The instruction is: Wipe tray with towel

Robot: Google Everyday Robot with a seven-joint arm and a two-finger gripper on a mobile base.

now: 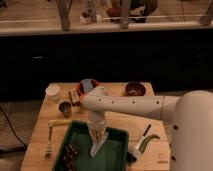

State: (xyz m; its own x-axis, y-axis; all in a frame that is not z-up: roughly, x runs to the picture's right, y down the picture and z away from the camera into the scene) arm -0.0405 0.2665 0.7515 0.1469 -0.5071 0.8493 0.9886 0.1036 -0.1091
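A green tray [116, 157] sits at the front of the wooden table. A white towel [97, 141] hangs from my gripper [97, 129] and its tip touches the tray's floor near the middle. My white arm [130, 105] reaches in from the right and bends down over the tray. A cluster of dark grapes [70, 154] lies in the tray's left part.
On the table [40, 132] stand a white cup [52, 92], a small metal cup [65, 108], a dark bowl [135, 89] and a red-and-blue item [88, 85]. A fork [49, 142] lies left of the tray; a brush [139, 142] and green item [149, 141] lie right.
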